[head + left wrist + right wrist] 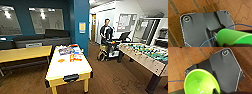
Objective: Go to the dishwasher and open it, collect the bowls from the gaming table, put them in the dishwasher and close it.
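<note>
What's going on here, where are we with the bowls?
The green bowl is off the table, carried close to the robot's wrist cameras above the wood floor; which arm holds it I cannot tell. The orange bowl lies on the gaming table, beside the board-game boxes. A person stands at the back, with the foosball table to the right.

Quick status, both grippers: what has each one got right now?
Left: cannot be told; a green bowl shows close by its wrist camera, its fingers not made out.
Right: shut on the green bowl, one finger over its rim.
</note>
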Motion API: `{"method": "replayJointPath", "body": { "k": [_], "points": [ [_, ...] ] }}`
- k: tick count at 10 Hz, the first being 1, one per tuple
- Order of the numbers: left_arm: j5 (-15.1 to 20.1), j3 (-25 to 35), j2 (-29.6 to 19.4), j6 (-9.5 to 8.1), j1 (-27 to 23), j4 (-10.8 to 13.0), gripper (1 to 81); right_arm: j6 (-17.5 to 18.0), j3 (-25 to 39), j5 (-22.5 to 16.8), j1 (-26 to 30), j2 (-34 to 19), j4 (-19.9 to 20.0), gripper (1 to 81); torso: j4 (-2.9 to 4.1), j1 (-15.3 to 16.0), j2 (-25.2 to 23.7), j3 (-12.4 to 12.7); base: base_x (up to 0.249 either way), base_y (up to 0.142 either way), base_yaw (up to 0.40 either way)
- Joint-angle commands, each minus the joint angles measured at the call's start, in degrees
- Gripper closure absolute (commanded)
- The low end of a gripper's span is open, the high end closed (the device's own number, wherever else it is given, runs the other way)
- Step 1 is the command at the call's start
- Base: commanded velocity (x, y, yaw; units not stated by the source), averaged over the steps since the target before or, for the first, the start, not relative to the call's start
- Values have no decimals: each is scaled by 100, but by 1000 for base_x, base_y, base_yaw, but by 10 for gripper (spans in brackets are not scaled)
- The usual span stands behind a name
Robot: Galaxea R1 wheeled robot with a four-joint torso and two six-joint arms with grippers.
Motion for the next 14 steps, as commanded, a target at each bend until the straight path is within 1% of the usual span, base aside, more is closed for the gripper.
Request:
{"method": "replayJointPath", "body": {
  "k": [1,14],
  "points": [
    [182,8,-61,14,-289,20,811,-12,12,-195,258,-12,-65,811,0,0,0,0,0,0,-385],
    [130,-53,-52,-21,-298,2,811,-21,-14,-204,250,-4,-65,811,0,-2,0,0,0,0,-388]
  ]
}}
